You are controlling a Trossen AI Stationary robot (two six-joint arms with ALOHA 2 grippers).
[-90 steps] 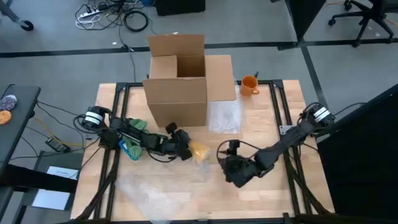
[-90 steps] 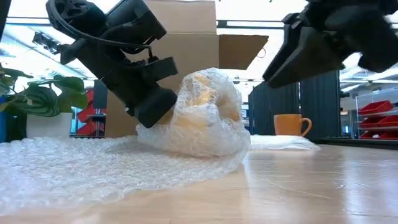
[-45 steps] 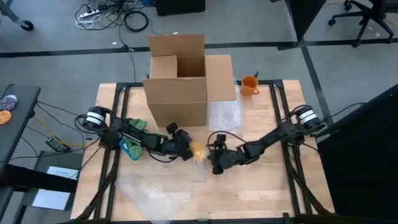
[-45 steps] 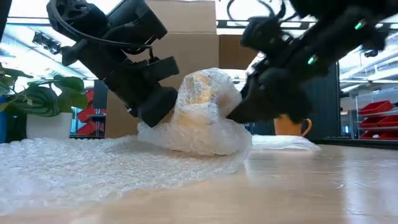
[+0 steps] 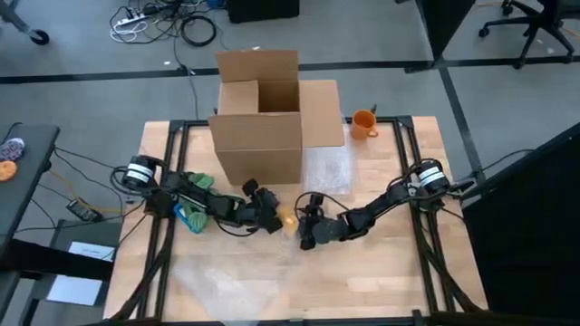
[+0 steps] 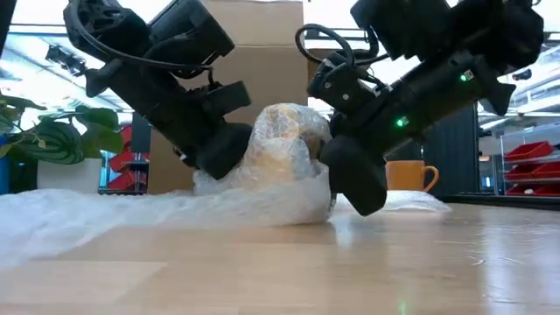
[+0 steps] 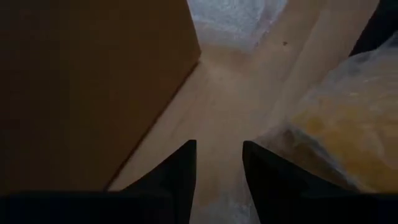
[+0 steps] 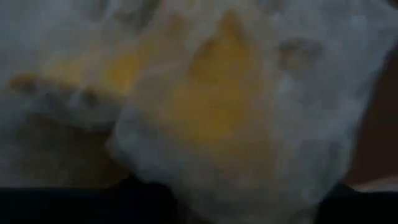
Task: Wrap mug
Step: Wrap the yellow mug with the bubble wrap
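A yellow mug swathed in clear bubble wrap (image 5: pixel 288 218) is seen near the centre of the wooden table (image 5: pixel 399 272). It is flanked by the left gripper (image 5: pixel 269 220), fingers parted, and the right gripper (image 5: pixel 304 230), whose finger state cannot be told.

From above, the light is even and soft, with only faint shadows on the bench (image 5: pixel 381 272). The low view is backlit: bright windows behind wash out, and both arms read as near silhouettes. The left wrist view is dim, its cardboard box (image 7: pixel 87 93) murky. The right wrist view is wholly blurred.
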